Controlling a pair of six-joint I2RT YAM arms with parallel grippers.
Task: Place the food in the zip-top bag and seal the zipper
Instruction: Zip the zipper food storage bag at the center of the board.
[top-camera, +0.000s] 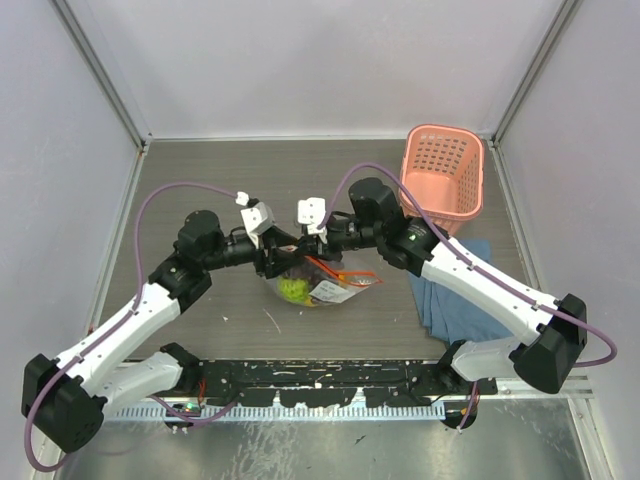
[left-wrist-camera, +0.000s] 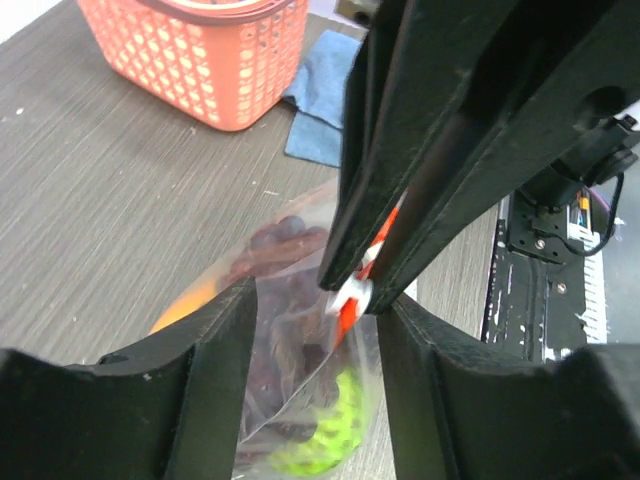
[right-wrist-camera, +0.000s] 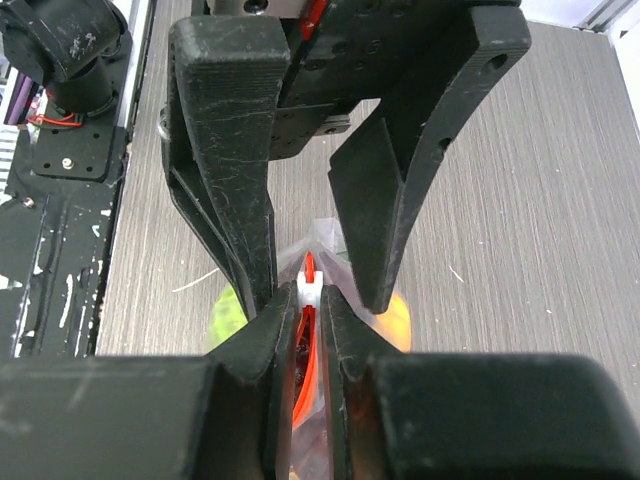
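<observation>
You have the zip-top bag (top-camera: 330, 285) lying mid-table (top-camera: 200, 180) with the food (top-camera: 293, 289) inside. The left gripper (left-wrist-camera: 315, 305) meets its zipper (right-wrist-camera: 309, 265) from 9 o'clock, the right gripper (right-wrist-camera: 300, 315) from 3. The basket (top-camera: 445, 165) stands at 1 o'clock and the cloth (top-camera: 450, 305) lies at 4.

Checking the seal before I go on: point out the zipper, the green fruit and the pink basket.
zipper (right-wrist-camera: 301, 370): right wrist view, on its red-orange strip.
green fruit (left-wrist-camera: 325, 435): left wrist view, on its bumpy bright green surface.
pink basket (top-camera: 445, 128): top external view, on its far rim.
</observation>
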